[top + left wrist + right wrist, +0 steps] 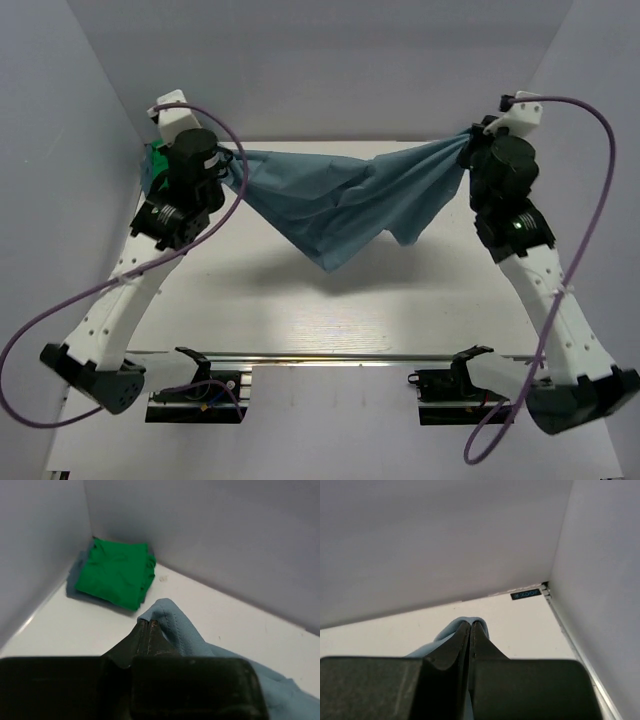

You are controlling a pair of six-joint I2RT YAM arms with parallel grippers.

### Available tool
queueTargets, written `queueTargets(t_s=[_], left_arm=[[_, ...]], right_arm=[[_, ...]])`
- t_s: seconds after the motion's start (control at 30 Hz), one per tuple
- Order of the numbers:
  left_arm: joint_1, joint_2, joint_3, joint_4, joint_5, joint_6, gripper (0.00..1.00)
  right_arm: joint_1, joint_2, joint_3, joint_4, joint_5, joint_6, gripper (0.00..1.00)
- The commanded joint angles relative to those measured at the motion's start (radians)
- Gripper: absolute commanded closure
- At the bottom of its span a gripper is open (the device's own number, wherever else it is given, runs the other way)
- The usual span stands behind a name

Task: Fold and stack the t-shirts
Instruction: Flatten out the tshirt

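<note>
Progress stood at roughly the halfway mark, in my judgement. The green t-shirt [116, 572] lay folded into a compact rectangle in the far left corner of the tabletop [300, 300]. A bluish edge showed beneath it, and I could not tell whether that was another garment or shadow. The blue-grey t-shirt [340, 205] was unfolded and suspended above the tabletop, sagging to a point near the centre. Judging from the shadow under it, it hung clear of the surface. My left end effector [148, 625] was clamped on one bunched edge of this shirt, fingers pressed together with fabric looping over the tips. My right end effector [471, 626] was clamped likewise on the opposite edge, with a small fold of blue cloth showing past the tips. Remaining work, as I assessed it: lay the blue-grey t-shirt flat, fold it, and place it with the green one. One item of writing was present: a small dark label [525, 594] at the far right corner of the tabletop, in the right wrist view. Its pale characters were too small to read. Neither shirt showed any print or brand.
</note>
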Motion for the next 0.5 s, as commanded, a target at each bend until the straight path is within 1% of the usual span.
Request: queueTargets(t_s=[0.0,0.07,0.1,0.2,0.23,0.33,0.47], left_arm=[[0.008,-0.080,0.045,0.044,-0.107,0.095,1.00],[0.008,-0.115,0.057,0.063,-0.117,0.127,1.00],[0.008,-0.125,0.068,0.072,-0.117,0.138,1.00],[0.008,-0.152,0.068,0.094,-0.135,0.164,1.00],[0.008,-0.167,0.068,0.094,-0.135,0.185,1.00],[0.008,-0.178,0.068,0.104,-0.157,0.195,1.00],[0.008,-0.169,0.068,0.104,-0.157,0.204,1.00]], right_arm=[[-0.004,-0.138,0.019,0.027,0.088,-0.070,1.00],[-0.004,-0.171,0.039,0.026,0.074,-0.093,1.00],[-0.004,-0.215,0.045,0.021,0.065,-0.096,1.00],[-0.004,-0.266,0.073,-0.005,0.009,-0.127,1.00],[-0.001,-0.274,0.077,-0.017,-0.030,-0.127,1.00],[-0.001,-0.306,0.073,-0.036,-0.048,-0.125,1.00],[-0.001,-0.305,0.065,-0.037,-0.059,-0.125,1.00]])
